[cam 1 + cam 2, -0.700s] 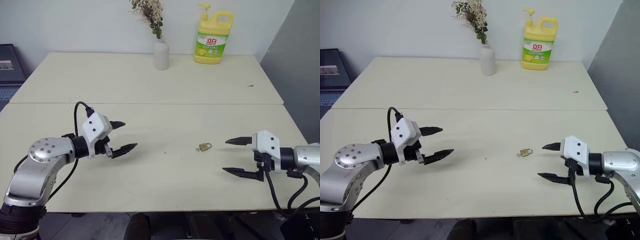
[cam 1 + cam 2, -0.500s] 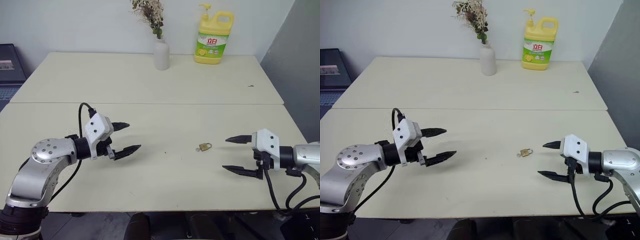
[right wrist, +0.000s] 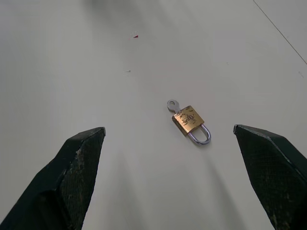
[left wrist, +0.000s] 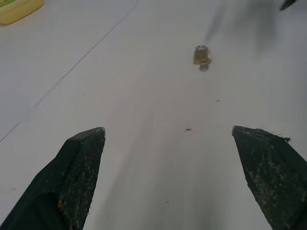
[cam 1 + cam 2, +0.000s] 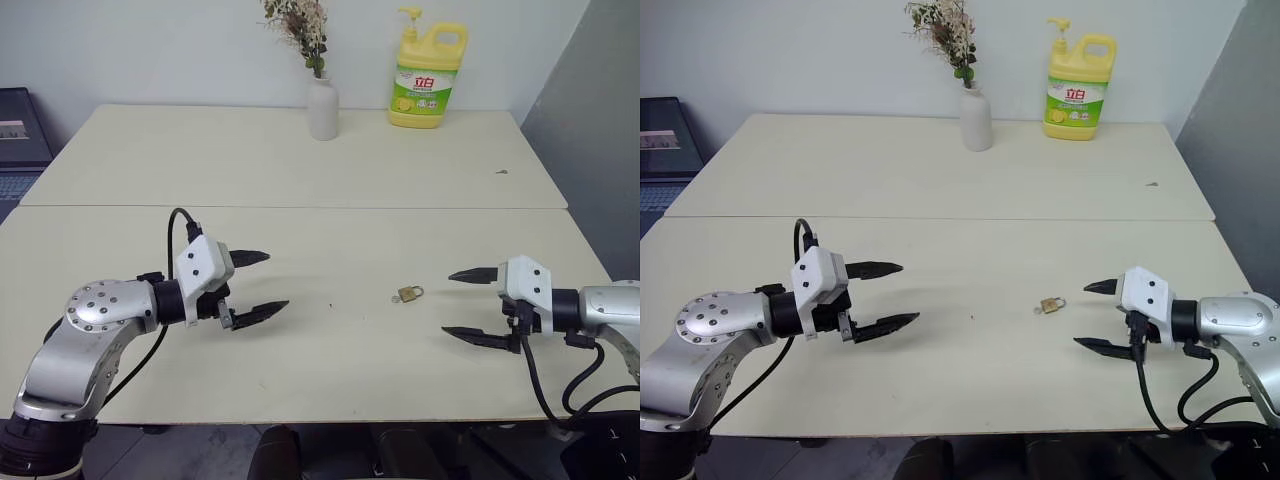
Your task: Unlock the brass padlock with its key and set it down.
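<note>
Nothing is gripped yet — the padlock (image 3: 191, 120) lies untouched on the table (image 5: 330, 160), key (image 3: 172, 105) inserted. Both grippers — left (image 5: 260, 283), right (image 5: 467, 304) — are held wide open; unlocking remains.

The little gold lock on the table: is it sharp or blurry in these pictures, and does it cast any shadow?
Right wrist view: the brass padlock is crisp, with a faint soft shadow. Left wrist view: it looks small and hazy. Eye views: a tiny speck on the evenly lit table.

Bare table (image 5: 330, 350) lies between both tools and brass padlock (image 5: 408, 294).
</note>
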Tool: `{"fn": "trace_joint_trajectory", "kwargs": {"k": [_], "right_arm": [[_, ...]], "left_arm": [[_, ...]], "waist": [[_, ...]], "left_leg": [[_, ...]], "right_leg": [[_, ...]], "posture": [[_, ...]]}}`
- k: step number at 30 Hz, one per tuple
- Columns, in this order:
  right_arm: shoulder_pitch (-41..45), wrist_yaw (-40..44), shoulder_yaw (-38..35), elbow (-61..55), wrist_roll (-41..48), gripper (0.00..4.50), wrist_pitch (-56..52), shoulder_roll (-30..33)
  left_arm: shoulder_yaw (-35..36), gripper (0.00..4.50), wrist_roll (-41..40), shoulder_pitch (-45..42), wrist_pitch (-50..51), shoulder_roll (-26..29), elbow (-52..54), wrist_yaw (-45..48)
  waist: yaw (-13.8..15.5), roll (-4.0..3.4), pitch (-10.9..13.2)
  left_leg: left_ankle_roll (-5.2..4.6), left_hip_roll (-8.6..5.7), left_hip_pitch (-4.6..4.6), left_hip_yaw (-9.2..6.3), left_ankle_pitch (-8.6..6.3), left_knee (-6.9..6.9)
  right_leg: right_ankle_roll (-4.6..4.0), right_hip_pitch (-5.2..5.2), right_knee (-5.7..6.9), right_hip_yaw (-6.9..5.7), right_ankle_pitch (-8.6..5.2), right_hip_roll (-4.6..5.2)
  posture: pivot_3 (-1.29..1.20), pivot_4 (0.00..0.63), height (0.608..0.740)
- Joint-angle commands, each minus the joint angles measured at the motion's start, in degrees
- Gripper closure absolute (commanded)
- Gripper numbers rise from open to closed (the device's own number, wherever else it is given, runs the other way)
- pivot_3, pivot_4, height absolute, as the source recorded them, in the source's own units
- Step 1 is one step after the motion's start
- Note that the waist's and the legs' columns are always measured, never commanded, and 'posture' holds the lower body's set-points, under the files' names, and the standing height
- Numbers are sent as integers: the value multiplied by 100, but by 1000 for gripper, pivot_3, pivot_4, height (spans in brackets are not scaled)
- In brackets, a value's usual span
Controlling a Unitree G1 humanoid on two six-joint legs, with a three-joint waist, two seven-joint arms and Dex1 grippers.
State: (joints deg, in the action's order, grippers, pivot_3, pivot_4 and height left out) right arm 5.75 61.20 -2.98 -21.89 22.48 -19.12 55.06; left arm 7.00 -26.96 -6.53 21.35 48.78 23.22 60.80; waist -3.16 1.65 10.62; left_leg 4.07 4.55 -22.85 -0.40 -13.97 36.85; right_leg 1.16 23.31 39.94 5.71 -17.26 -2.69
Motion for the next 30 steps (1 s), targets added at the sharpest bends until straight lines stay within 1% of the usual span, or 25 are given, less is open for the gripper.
{"fn": "trace_joint_trajectory", "kwargs": {"k": [1, 5, 9, 12, 14, 17, 19, 25, 27, 30], "right_arm": [[129, 15, -19, 35, -104, 0, 156, -30], [169, 75, 15, -2, -105, 0, 149, -29], [235, 152, 78, 78, -170, 0, 201, 20], [466, 222, 200, 118, -181, 0, 36, 50], [741, 220, 440, 227, -333, 0, -109, 46], [1482, 336, 1293, 634, -1043, 0, -292, -17], [1858, 509, 1656, 915, -1257, 0, -229, -127], [3037, 874, 2301, 1992, -1700, 0, -267, -700], [3282, 1071, 2476, 2274, -1801, 0, -203, -835], [3486, 1264, 2662, 2594, -1957, 0, -78, -976]], "left_arm": [[59, 49, -241, 19, 112, 150, 279, 183], [74, 49, -360, -113, 250, 146, 286, 163], [-99, 49, -232, -279, 161, 187, 227, 312], [-247, 49, -265, -410, 143, 243, 289, 516], [-375, 49, -249, -465, 133, 273, 358, 622], [-591, 49, -100, -544, 48, 236, 415, 656], [-648, 49, -57, -553, 16, 213, 436, 634], [-685, 49, 43, -434, -136, 236, 446, 654], [-684, 49, 78, -380, -191, 252, 442, 672], [-683, 49, 105, -324, -241, 259, 450, 673]], "waist": [[1, 0, 0], [1, 0, 0], [0, 0, 0], [0, 0, 0], [-10, 0, 0], [-18, -1, 0], [-13, -1, 0], [-10, -3, 2], [-5, -4, 2], [-4, -4, 2]], "left_leg": [[0, 0, 0, 0, 0, 1], [0, 0, 1, 0, 0, 3], [0, -1, 1, -1, 0, 5], [0, -1, 1, -1, 0, 5], [0, -1, 1, 0, 0, 5], [-1, 1, 5, 1, 0, 8], [-1, 1, 5, -1, 0, 9], [-1, 1, 2, 3, 0, 8], [-1, 1, 2, 0, 0, 9], [-1, 1, -1, 0, 0, 9]], "right_leg": [[0, 0, 1, 0, 0, 0], [0, -1, 2, 0, 0, 0], [0, -1, 3, -1, 0, -1], [0, -1, 3, -1, 0, -1], [0, -1, 4, 0, 1, -1], [0, -1, 6, 2, 1, -2], [0, -2, 6, 0, 2, -2], [-6, 2, 6, 2, 4, -2], [-28, 2, 6, 0, 16, -2], [-30, 2, 6, -2, 16, -2]], "posture": [[0, 150, 740], [0, 150, 740], [0, 150, 740], [0, 150, 740], [0, 150, 740], [0, 150, 740], [0, 150, 740], [0, 150, 740], [0, 150, 740], [0, 150, 740]]}}
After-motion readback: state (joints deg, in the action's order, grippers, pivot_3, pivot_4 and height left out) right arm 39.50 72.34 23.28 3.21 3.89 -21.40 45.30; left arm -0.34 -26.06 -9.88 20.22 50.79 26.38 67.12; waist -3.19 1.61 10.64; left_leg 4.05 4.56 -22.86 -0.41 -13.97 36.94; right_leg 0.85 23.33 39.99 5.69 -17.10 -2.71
